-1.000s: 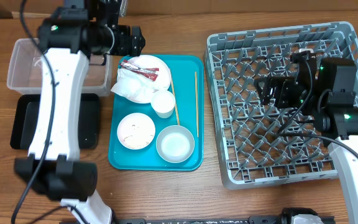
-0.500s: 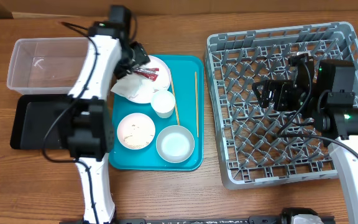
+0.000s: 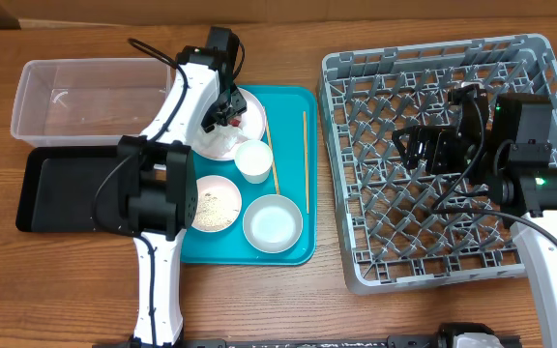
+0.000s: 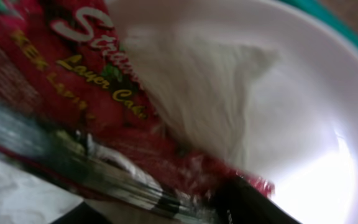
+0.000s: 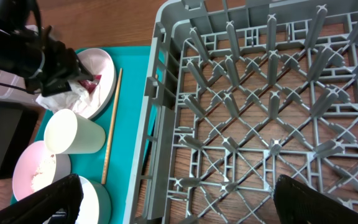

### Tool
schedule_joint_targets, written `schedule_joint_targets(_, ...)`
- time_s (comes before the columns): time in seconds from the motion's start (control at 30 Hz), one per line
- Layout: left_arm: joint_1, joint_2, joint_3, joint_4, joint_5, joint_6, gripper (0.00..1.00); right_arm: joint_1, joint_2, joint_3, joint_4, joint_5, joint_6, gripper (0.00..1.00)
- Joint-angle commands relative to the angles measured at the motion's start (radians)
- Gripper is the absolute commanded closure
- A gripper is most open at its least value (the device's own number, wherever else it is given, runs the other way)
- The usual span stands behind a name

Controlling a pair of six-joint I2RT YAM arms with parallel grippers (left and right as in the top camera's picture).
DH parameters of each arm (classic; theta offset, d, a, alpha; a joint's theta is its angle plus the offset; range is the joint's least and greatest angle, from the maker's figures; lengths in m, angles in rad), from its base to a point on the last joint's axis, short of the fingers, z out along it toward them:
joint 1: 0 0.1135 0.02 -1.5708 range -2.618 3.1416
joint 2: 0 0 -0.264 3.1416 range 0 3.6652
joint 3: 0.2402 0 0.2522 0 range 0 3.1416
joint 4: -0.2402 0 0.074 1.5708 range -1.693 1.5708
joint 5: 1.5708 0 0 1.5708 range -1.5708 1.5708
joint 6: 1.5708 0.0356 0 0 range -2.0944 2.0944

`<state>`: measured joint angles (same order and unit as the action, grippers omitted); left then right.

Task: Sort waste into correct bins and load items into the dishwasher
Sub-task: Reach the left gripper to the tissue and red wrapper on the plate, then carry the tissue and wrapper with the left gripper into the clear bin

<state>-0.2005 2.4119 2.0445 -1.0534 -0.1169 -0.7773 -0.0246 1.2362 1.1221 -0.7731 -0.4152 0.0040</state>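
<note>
The red-and-white wrapper (image 4: pixel 86 81) lies on the crumpled white napkin (image 4: pixel 191 99) on a white plate (image 3: pixel 251 104) at the back of the teal tray. My left gripper (image 3: pixel 223 109) is down on that plate, its dark fingertips (image 4: pixel 160 208) apart on either side of the wrapper's edge. My right gripper (image 5: pixel 182 199) is open and empty, held above the left part of the grey dish rack (image 3: pixel 540 116). On the tray stand a white cup (image 3: pixel 253 161), a bowl (image 3: pixel 273 222) and a pale plate with rice scraps (image 3: pixel 216 205). Two chopsticks (image 3: pixel 306 159) lie beside them.
The clear tub (image 3: pixel 85 92) stands at the far left, with the black tray (image 3: pixel 61 188) in front of it. The teal tray (image 3: pixel 298 246) lies between them and the rack. My left arm stretches over the tray's left edge.
My left gripper has come almost straight down onto the plate at the wrapper. My right arm has stayed almost still.
</note>
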Motion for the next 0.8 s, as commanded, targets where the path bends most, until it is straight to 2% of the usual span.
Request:
schedule_joint_targets(0.0,0.005,0.036,0.005,-0.002,-0.040,-0.013,0.59,-0.003,-0.009,0.024,0.000,-0.005,-0.005,0.00)
schedule_joint_targets(0.07,0.003,0.039,0.005,-0.012,-0.039,-0.010,0.79,-0.003,-0.009,0.024,-0.001,-0.005,-0.005,0.00)
schedule_joint_targets(0.1,0.003,0.039,0.005,-0.018,-0.037,-0.003,0.96,-0.003,-0.009,0.024,-0.001,-0.005,-0.005,0.00)
schedule_joint_targets(0.23,0.011,0.011,0.047,-0.050,0.063,0.157,0.96,-0.003,-0.009,0.024,-0.001,-0.005,-0.005,0.00)
schedule_joint_targets(0.3,0.022,-0.013,0.127,-0.112,0.098,0.210,0.96,-0.003,-0.009,0.024,0.000,-0.005,-0.005,0.00)
schedule_joint_targets(0.5,0.087,-0.080,0.499,-0.388,0.106,0.314,0.96,-0.003,-0.009,0.024,0.000,-0.005,-0.005,0.00)
schedule_joint_targets(0.63,0.163,-0.087,0.608,-0.451,0.103,0.356,0.96,-0.003,-0.009,0.024,0.000,-0.005,-0.005,0.00)
schedule_joint_targets(0.73,0.258,-0.075,0.588,-0.430,0.099,0.370,0.82,-0.003,-0.009,0.024,0.000,-0.006,-0.004,0.00)
schedule_joint_targets(0.77,0.283,-0.066,0.573,-0.405,0.099,0.377,0.80,-0.003,-0.009,0.024,0.000,-0.006,0.001,0.00)
